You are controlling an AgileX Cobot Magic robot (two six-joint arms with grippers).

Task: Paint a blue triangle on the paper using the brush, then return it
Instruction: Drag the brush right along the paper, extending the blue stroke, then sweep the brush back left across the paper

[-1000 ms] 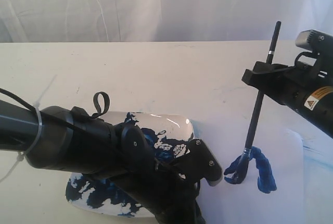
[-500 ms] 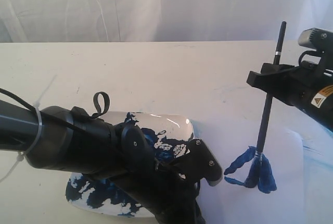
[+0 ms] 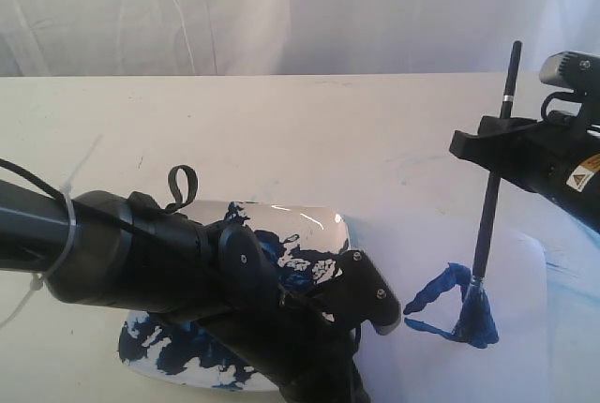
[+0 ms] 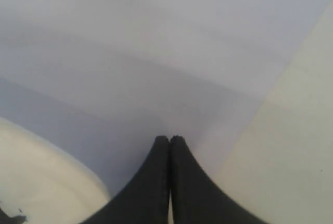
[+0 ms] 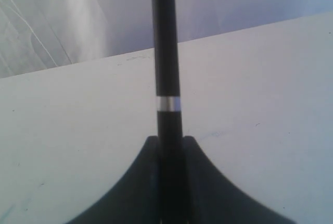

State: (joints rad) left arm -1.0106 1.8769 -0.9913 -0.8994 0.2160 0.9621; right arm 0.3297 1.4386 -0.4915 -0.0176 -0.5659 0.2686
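**Brush down on the paper, triangle close to done**

Exterior view: at the right edge of the frame, the right gripper point(image 3: 494, 152) is clamped on the upper shaft of the brush point(image 3: 485, 234). The brush stands almost upright, its bristles down on the blue triangle point(image 3: 457, 305) at lower right, on the paper point(image 3: 534, 365). The left gripper point(image 3: 378, 309) sits at lower centre, just beside the paint-smeared dish point(image 3: 314, 220).

Left wrist view: its jaws are pressed together with nothing between them, tips over the sheet near its edge. I cannot tell whether they pin it down.

Right wrist view: the black handle runs straight up from between the narrow-set jaws, firmly nipped.

To finish well, I judge: hold the brush upright with light, even pressure. Drag slowly along the thin lower stroke so the corners meet, then lift straight off before returning it.
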